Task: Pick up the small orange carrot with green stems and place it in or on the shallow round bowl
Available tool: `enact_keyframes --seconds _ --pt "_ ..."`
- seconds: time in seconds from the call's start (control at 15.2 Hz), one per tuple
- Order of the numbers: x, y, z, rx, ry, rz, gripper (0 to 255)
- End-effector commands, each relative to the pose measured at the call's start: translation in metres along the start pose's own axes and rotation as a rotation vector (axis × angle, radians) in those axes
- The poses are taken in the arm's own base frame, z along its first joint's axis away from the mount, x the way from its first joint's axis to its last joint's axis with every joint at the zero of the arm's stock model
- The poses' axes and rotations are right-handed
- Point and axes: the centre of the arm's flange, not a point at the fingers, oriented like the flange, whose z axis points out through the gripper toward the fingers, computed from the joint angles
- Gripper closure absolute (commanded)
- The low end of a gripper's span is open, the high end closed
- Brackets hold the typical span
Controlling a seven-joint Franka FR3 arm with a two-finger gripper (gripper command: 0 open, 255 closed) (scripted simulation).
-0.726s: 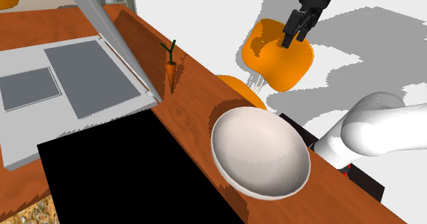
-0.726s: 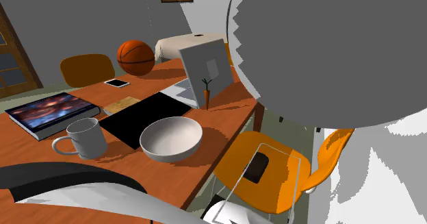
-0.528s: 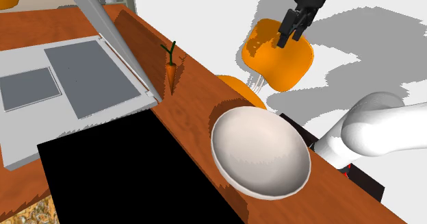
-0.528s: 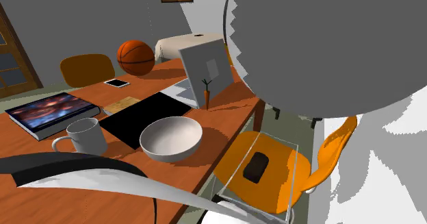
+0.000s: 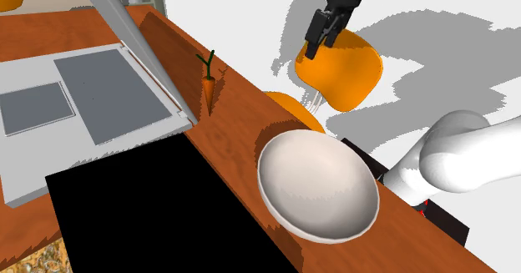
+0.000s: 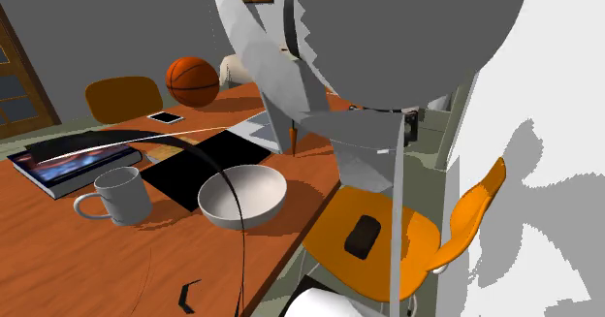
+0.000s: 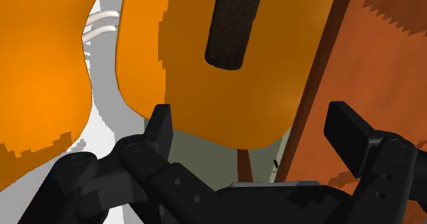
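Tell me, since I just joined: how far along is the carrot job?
Nothing is done yet: the carrot stands on the table by the laptop, and the bowl is empty. The gripper, open and empty, hangs over the orange chair beside the table. Left: reach, grasp, lift, place.

We count one carrot (image 5: 209,88), one bowl (image 5: 317,184), one mug (image 6: 121,197), one basketball (image 6: 192,80), one laptop (image 5: 92,96), one book (image 6: 58,165), one phone (image 6: 165,117) and two chairs (image 6: 431,237).
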Motion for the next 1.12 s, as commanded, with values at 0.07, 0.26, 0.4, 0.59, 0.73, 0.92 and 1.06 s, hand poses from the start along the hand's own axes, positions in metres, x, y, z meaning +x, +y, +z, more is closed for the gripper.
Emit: enact_keyframes --seconds 0.07,0.26,0.4,0.59,0.73,0.92,1.06 --pt "0.015 -0.038 0.001 -0.004 0.022 -0.051 0" --pt "0.028 -0.075 -0.001 -0.009 0.045 -0.101 0" --pt "0.036 -0.099 -0.001 -0.013 0.059 -0.134 0" --pt "0.045 -0.137 -0.003 -0.018 0.081 -0.183 0" --pt "0.051 -0.162 -0.004 -0.021 0.096 -0.217 0" --pt "0.057 -0.201 -0.005 -0.026 0.118 -0.266 0" --pt "0.060 -0.226 -0.006 -0.030 0.133 -0.299 0"
